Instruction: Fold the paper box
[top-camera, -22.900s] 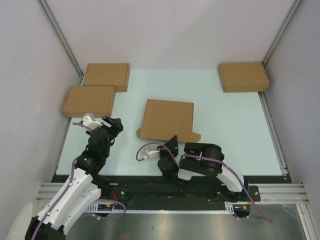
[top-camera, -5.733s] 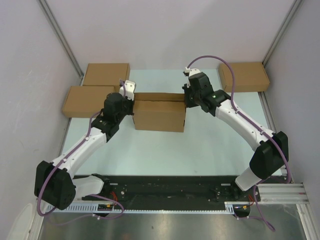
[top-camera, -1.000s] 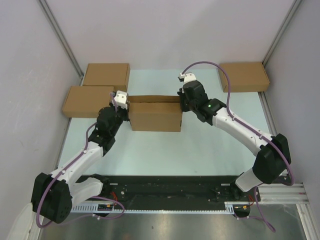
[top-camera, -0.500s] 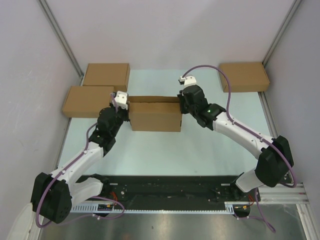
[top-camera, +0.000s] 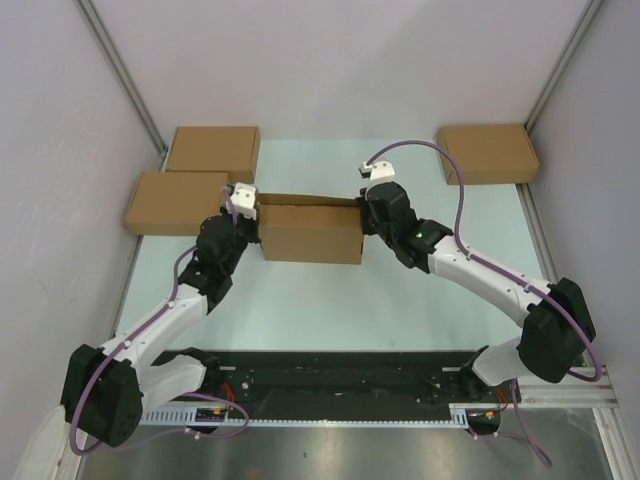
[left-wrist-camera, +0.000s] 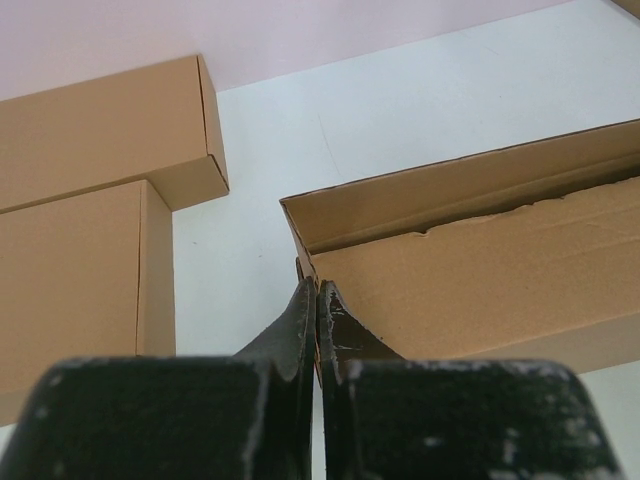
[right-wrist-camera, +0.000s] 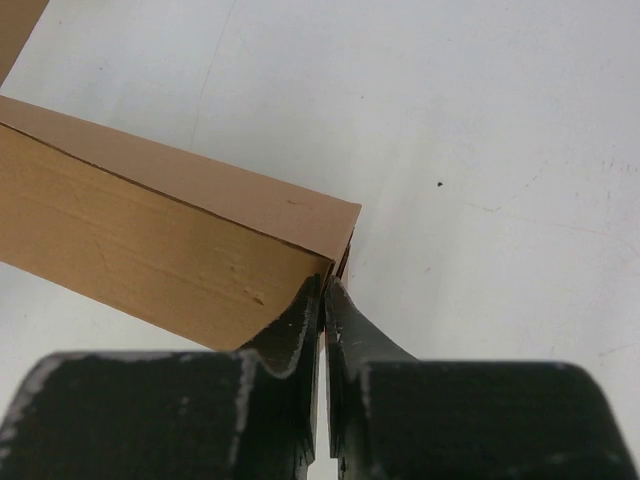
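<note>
- Left gripper: jaws pressed together, seemingly pinching the end wall of the paper box. Right gripper does likewise at the opposite end.
- Box spans between both, probably steadied for closing its lid.
- Pale table; closed boxes outboard of each gripper; white walls.

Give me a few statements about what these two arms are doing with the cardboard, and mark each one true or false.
1. One hand is at each end of the paper box: the left hand and the right hand. True.
2. Both hands are wide open. False: both are shut.
3. The paper box lies as a flat sheet. False: it is folded up into a box shape.
4. Other cardboard boxes lie at both far corners of the table: the left pair of boxes and the far-right box. True.
</note>
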